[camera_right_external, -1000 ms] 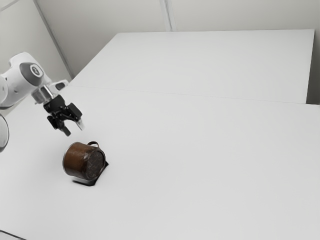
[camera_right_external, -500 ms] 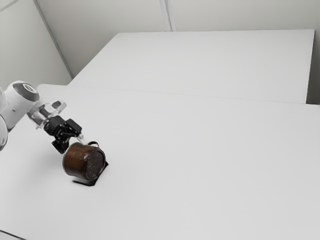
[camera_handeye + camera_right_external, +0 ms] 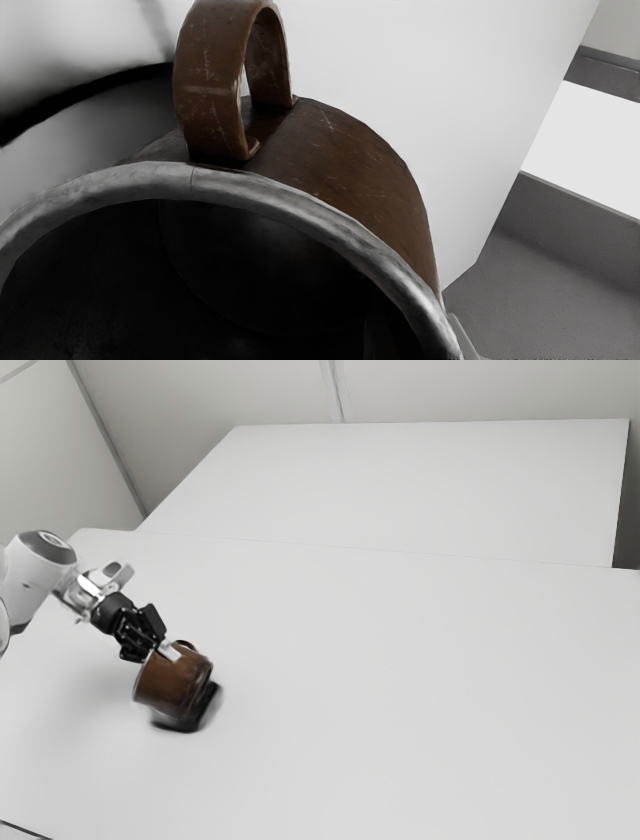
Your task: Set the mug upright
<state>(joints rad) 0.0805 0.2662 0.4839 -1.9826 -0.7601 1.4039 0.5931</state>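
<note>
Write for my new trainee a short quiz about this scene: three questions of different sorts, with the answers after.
1. True or false: the brown, cylindrical, scratched mug leans over instead of standing upright.
2. Where does the black two-finger hand grip it?
A) By the handle
B) By the wall at the rounded grey rim
C) By the base
3. Fill in (toward / away from): the mug's open end faces ____ the hand's camera.

Key: 1 true; 2 B; 3 toward.

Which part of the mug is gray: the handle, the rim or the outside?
The rim is gray: it's the thick ring around the dark inside of the mug. The handle and outer wall are both brown.
</note>
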